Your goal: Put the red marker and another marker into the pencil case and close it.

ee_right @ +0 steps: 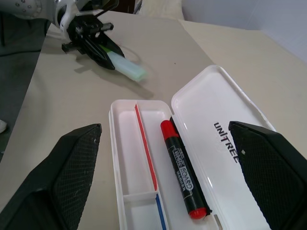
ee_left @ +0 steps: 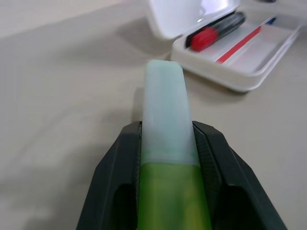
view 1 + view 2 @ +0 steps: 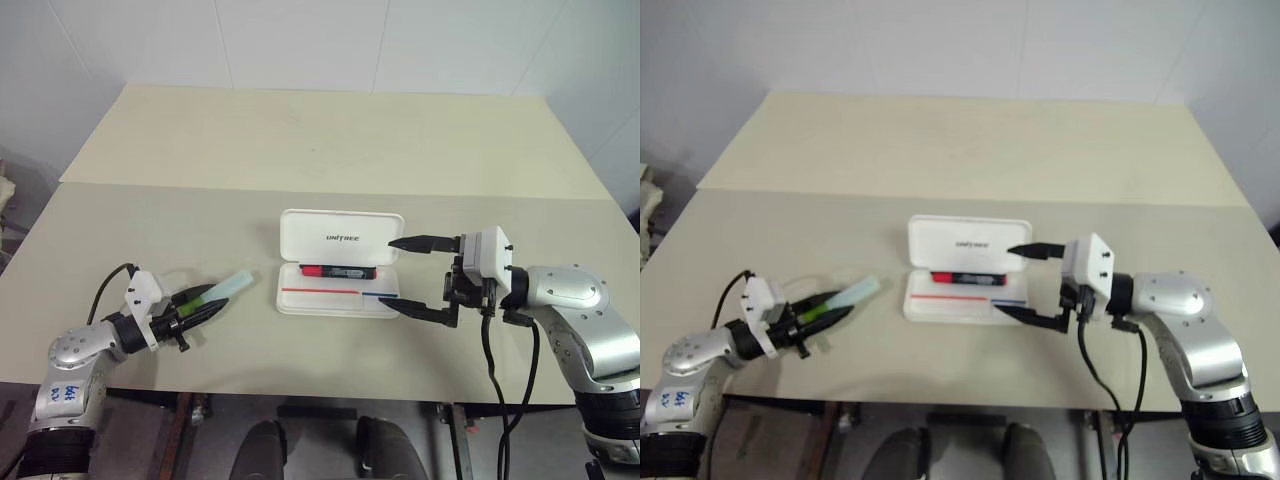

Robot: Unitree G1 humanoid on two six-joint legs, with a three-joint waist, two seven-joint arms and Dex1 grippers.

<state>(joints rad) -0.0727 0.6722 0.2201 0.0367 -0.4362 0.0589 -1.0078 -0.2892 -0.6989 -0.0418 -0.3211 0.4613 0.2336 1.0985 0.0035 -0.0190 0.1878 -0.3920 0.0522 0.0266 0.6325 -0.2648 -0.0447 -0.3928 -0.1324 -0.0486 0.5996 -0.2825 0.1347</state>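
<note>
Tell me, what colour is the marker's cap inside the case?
Red cap, clearest in the right wrist view.

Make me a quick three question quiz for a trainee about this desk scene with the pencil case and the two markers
1. True or false: the red marker lies inside the pencil case.
2. What does the left gripper hold? A) green marker B) lid C) nothing
3. Is the case's lid open or shut?

Key: 1 true. 2 A, its fingers clamp the green marker. 3 open; the right gripper waits beside it, open.
</note>
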